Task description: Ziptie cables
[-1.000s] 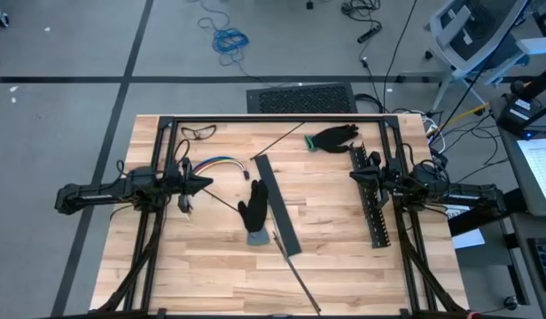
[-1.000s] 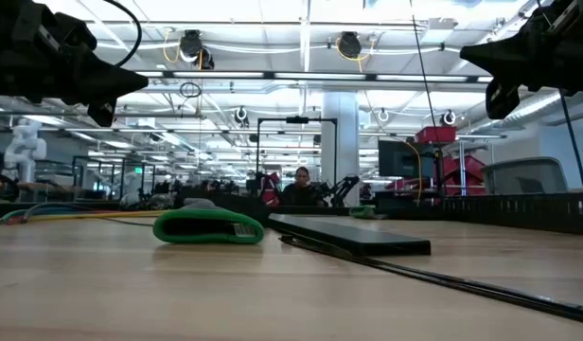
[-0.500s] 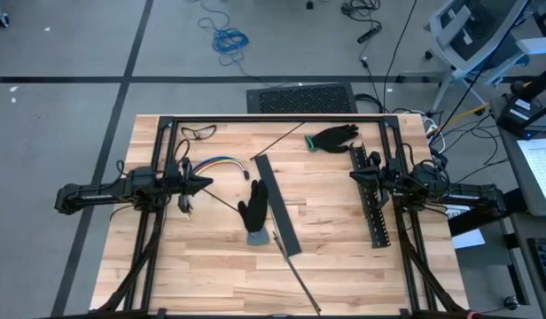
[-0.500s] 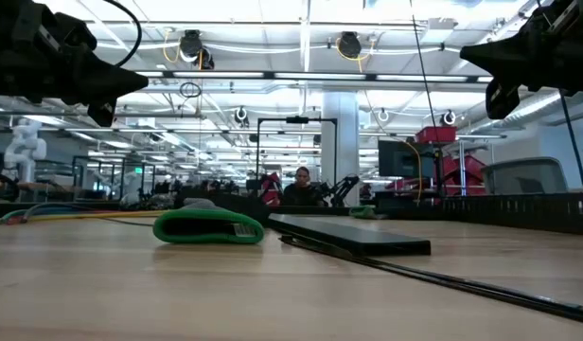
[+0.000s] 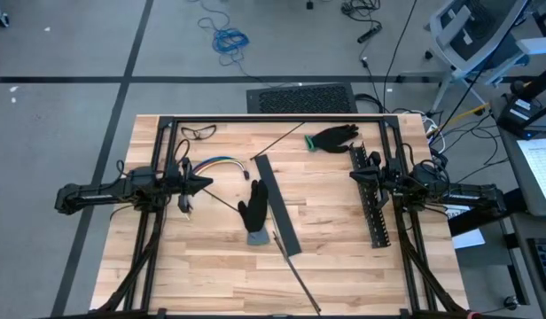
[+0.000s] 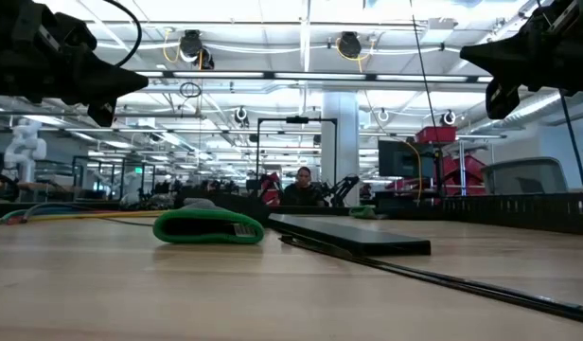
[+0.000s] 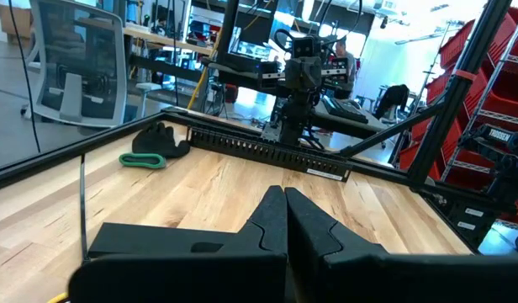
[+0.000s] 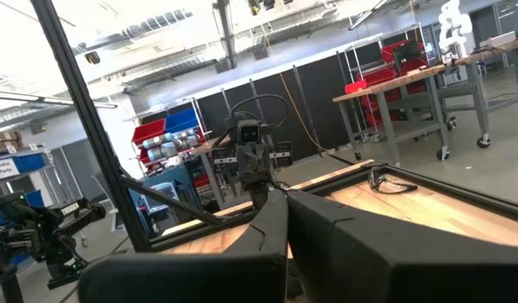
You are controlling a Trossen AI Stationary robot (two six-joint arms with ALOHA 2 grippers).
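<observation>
Left gripper (image 5: 205,183) hangs above the table's left side, fingers pressed together with nothing between them — the left wrist view shows the two tips meeting. Right gripper (image 5: 355,176) mirrors it on the right, also closed and empty, over the far end of the slotted strip (image 5: 372,206).

The cables (image 5: 215,164) lie just beside the left gripper's tip, toward the far edge, fanned in a loose arc, yellow through blue. Nothing is tied yet; the task looks to be at its start.

Judgement for the first step: the left fingers must open before dropping onto the wires, and should pinch where the strands run closest together — a grab at the fanned end would likely leave some loose. The right arm can wait.

Surface: pale wood planks (image 5: 326,221) inside a black frame. Mid-table, a black glove (image 5: 253,211) beside a flat dark bar (image 5: 277,204); thin black sticks cross it. A second glove (image 5: 331,137) with a green cuff and a pair of glasses (image 5: 198,132) sit near the far edge.

Beyond: grey floor, a blue coiled cord (image 5: 229,39), an office chair (image 5: 472,31).
</observation>
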